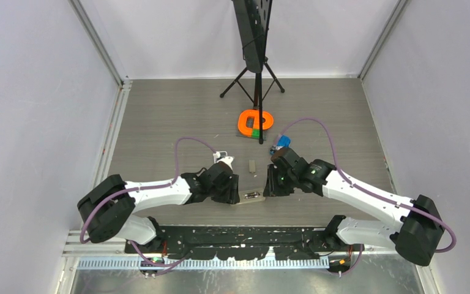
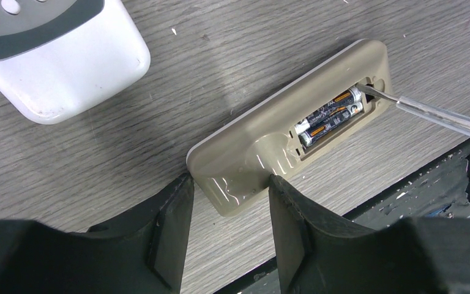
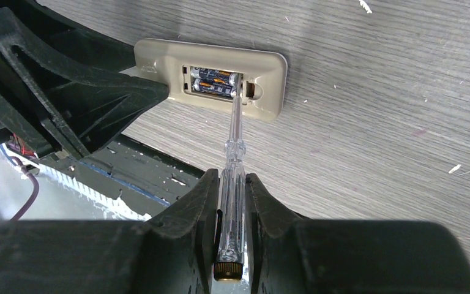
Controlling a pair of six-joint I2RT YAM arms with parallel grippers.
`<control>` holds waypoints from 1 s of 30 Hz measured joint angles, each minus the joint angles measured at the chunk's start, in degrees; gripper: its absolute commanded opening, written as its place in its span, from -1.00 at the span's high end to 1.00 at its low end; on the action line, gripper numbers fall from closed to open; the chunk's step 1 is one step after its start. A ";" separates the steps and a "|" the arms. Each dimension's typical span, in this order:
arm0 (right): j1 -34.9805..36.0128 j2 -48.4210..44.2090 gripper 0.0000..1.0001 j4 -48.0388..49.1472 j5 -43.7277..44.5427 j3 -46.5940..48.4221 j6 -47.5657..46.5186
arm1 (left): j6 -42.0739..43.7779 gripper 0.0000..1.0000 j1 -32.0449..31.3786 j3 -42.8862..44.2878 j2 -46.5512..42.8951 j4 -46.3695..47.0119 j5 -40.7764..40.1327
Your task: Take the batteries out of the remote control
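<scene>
A beige remote control (image 2: pixel 251 153) lies back-up on the table near the front edge, its compartment open. Two dark batteries (image 2: pixel 330 116) lie side by side inside. My left gripper (image 2: pixel 229 184) clamps the remote's near end, a fingertip touching each side. My right gripper (image 3: pixel 232 180) is shut on a clear-handled screwdriver (image 3: pixel 235 131). Its metal tip rests at the end of the batteries (image 3: pixel 215 82) inside the remote (image 3: pixel 269 98). From above, the remote (image 1: pixel 249 196) lies between the left gripper (image 1: pixel 234 195) and the right gripper (image 1: pixel 270 187).
A white remote (image 2: pixel 61 55) lies close to the beige one, on its far left. A small grey cover (image 1: pixel 252 165) lies behind. An orange ring (image 1: pixel 256 120), a blue item (image 1: pixel 281 142) and a tripod stand (image 1: pixel 257 73) are farther back. The black mounting rail (image 1: pixel 238 236) runs along the table's front edge.
</scene>
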 measured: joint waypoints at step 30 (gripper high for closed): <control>0.09 -5.25 0.99 -1.44 1.90 2.69 -0.74 | -0.11 -0.24 -0.17 0.70 -0.17 0.11 0.20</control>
